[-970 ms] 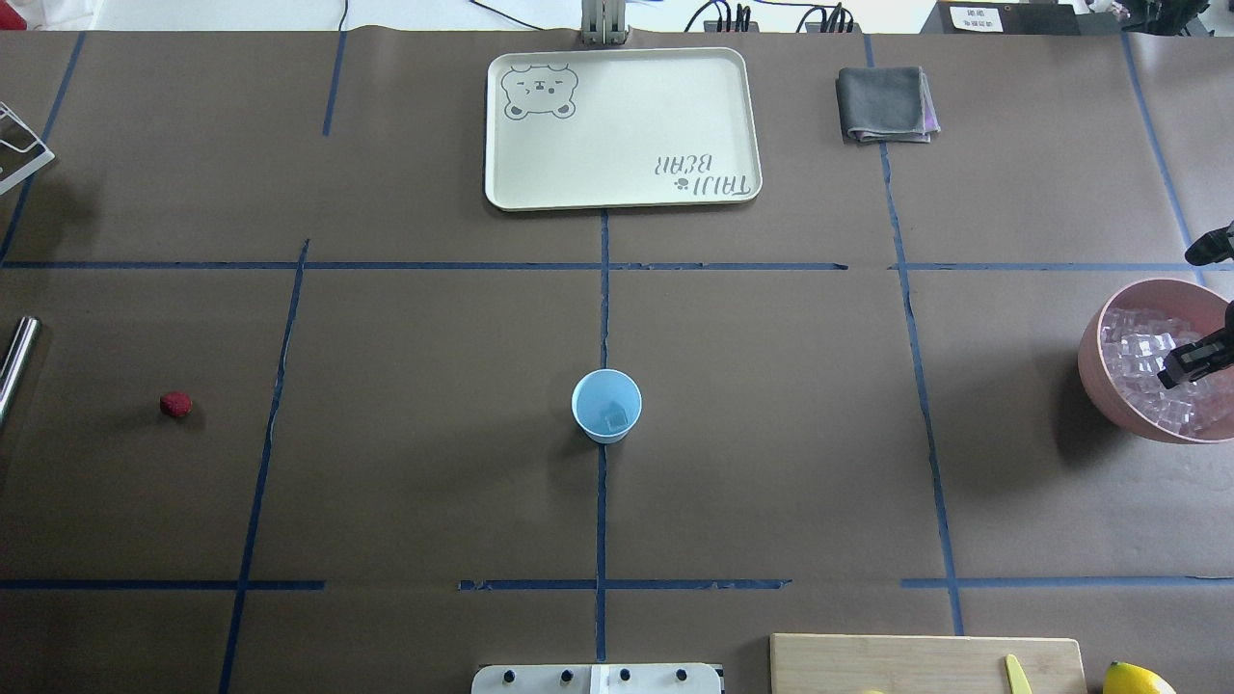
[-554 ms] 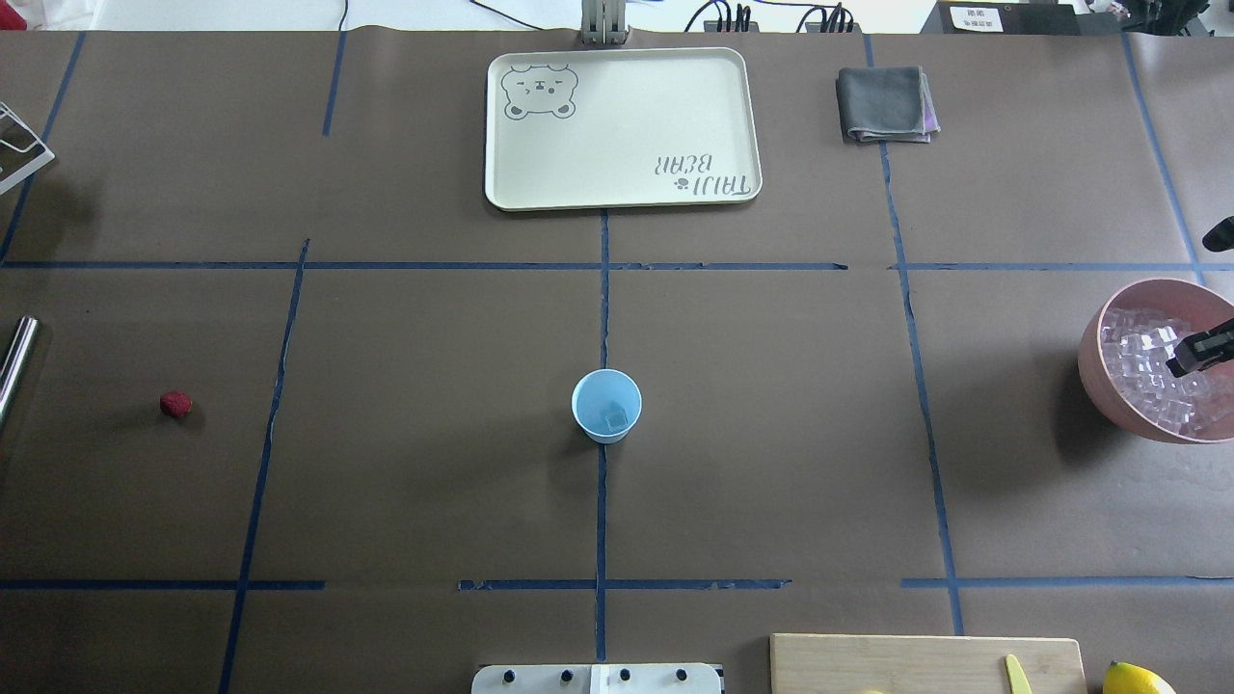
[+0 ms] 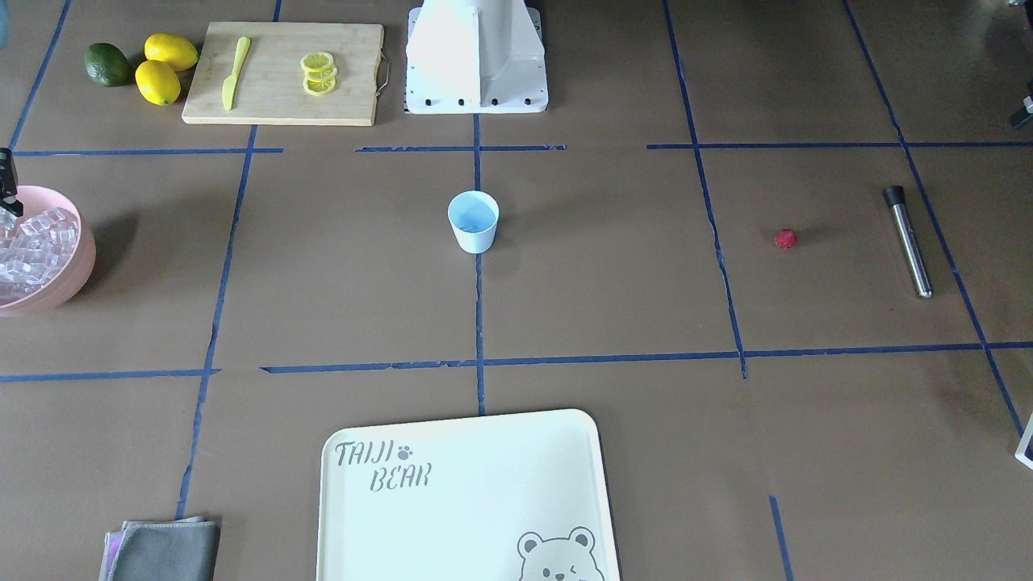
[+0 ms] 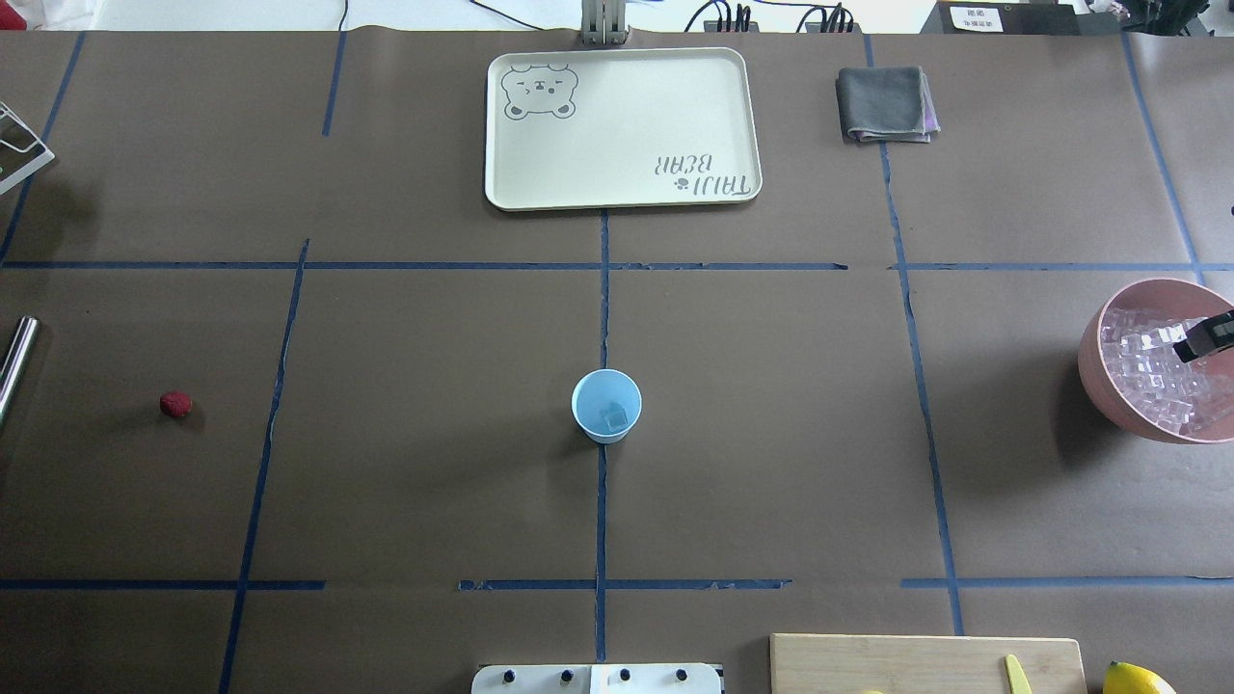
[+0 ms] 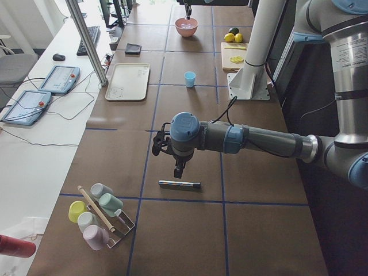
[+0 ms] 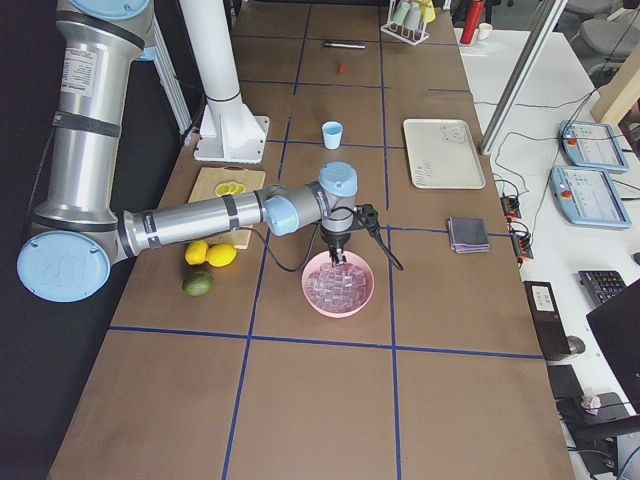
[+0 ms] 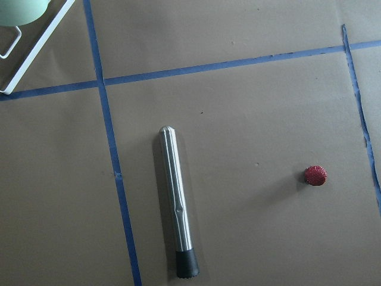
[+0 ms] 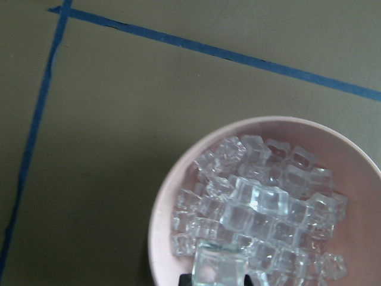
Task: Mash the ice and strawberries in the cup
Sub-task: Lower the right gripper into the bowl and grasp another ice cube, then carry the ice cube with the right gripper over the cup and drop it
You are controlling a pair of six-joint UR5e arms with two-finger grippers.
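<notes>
Over the last sec the right fingers (image 4: 1211, 333) have risen up from the pink bowl (image 4: 1097, 381), and less of them shows in the overhead view now. Cup, berry and tool haven't moved. The wrist cam shows the fingers clamped on one held cube (image 8: 218, 267), which sits closer to the lens than the pile. So we judge the pick is done and the lift-out is under way. Next comes the carry to the cup.

Containers:
- The bowl is still heaped w/ ice (image 8: 262, 199), so there's plenty left.
- The cup (image 4: 605, 405) stands upright mid-counter on the centre tape line, well apart from the bowl. It has a single cube (image 4: 614, 417) at the bottom and no fruit.

The strawberry (image 4: 174, 404) lies loose on the counter (image 4: 434, 482) far out on the left side. It's near the steel muddler (image 7: 177, 202) but not touching it.

The left fingers (image 5: 179, 168) hang over the muddler. They're apart, though only the side cam catches them.

We reckon it's early in the task, w/ no mashing yet.
</notes>
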